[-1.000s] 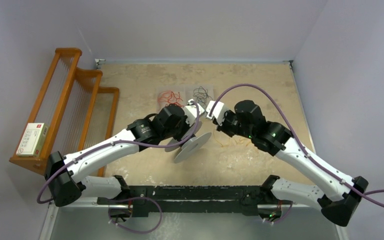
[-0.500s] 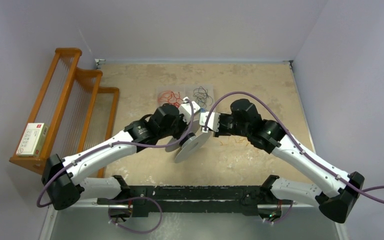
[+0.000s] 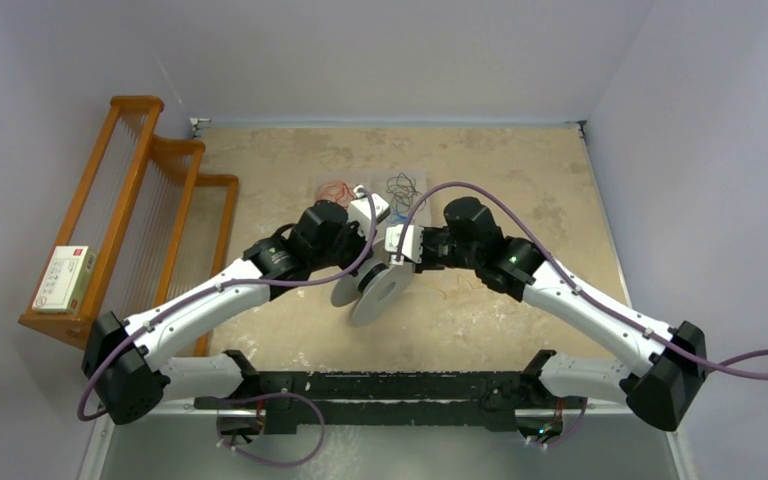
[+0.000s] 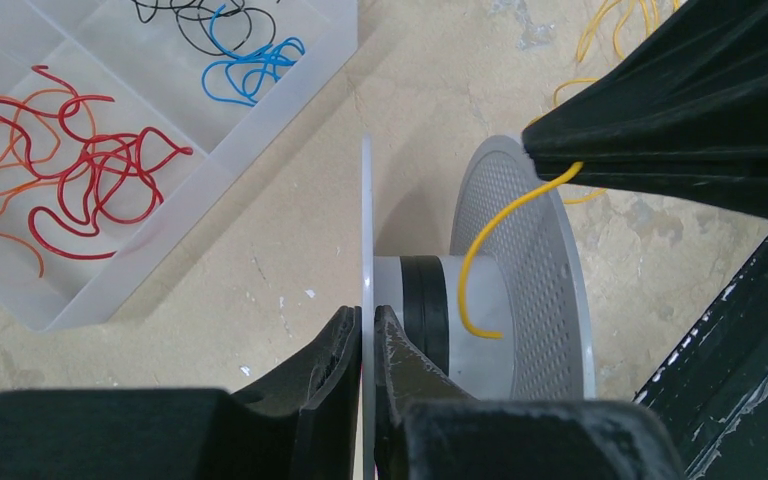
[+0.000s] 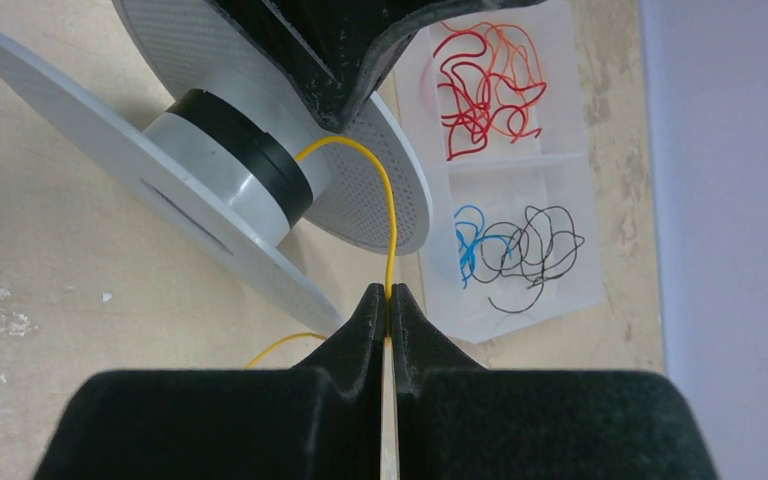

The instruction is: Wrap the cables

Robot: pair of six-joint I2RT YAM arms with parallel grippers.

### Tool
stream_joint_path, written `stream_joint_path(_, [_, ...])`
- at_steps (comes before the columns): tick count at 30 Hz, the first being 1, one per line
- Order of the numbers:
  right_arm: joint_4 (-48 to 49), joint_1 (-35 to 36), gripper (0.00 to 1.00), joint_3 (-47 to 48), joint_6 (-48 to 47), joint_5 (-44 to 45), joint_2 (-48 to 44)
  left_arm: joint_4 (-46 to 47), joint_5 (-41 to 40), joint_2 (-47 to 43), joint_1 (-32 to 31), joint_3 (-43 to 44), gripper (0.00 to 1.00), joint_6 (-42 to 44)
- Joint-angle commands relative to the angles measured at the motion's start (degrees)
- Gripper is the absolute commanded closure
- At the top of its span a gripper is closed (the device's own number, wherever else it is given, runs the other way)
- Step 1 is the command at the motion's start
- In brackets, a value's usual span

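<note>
While the left jaws stand clamped together on the thin edge of one flange of the white spool (image 4: 520,250), the right jaws are pressed shut on one yellow cable (image 5: 392,215). The spool sits above the middle of the counter (image 3: 520,170) with its flanges on edge. From the right jaws the yellow cable arches past the rim of the perforated flange and ends at the grey hub, just beside a black band; whether its tip touches the hub cannot be told. Loose yellow cables (image 3: 457,286) lie on the counter near the spool, on the right arm's side. Beyond the spool, a clear divided tray (image 4: 260,110) holds red wires (image 4: 90,170) in one compartment and black and blue wires (image 4: 230,40) in another.
</note>
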Motion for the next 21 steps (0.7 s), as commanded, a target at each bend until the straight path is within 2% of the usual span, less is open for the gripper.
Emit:
stream_joint_path(1, [2.8, 0.2, 1.0, 2.2, 1.6, -0.5, 2.5, 3.2, 1.8, -1.0, 0.4, 0.0, 0.91, -1.9])
stream_joint_path(9, [4.1, 0.2, 1.0, 2.4, 2.9, 0.6, 4.3, 4.5, 1.8, -2.9, 0.7, -1.0, 0.84, -2.5])
stream_joint_path(21, [5.8, 0.3, 1.0, 2.9, 3.8, 0.9, 6.7, 5.3, 1.8, -4.2, 1.7, -1.5, 0.81, -3.9])
